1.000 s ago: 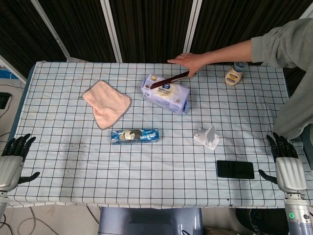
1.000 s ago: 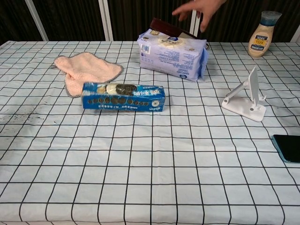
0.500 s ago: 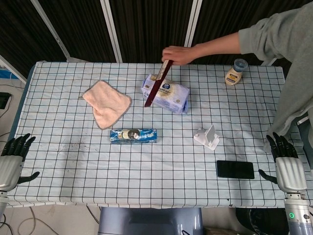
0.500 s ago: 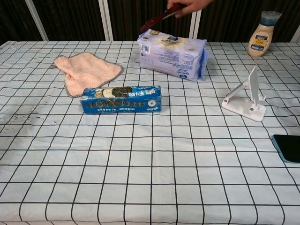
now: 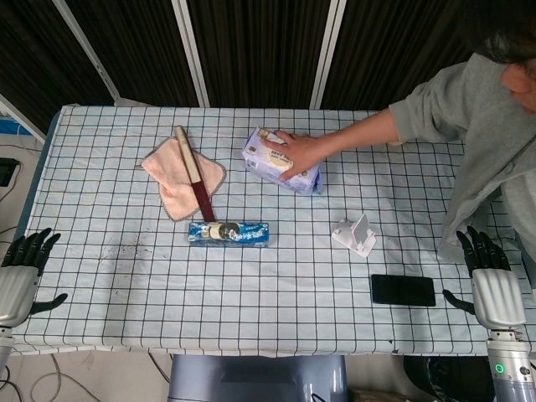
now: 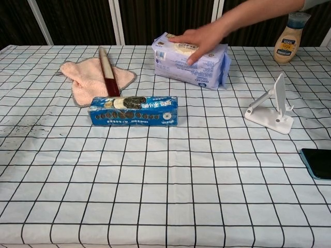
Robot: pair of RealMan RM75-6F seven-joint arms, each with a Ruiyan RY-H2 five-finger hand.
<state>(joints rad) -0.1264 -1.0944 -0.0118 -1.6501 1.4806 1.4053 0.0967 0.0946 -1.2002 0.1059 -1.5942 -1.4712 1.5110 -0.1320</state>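
Both idle: left hand [image 5: 18,280], right hand [image 5: 492,287] spread, holding nothing.

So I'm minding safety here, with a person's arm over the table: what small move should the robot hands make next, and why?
Probably none: hold both hands where they are. The person's hand rests on the white pack at the far side, reaching over the table. The left hand and right hand sit open at the near corners, holding nothing. Moving in seems risky until that arm is clear.
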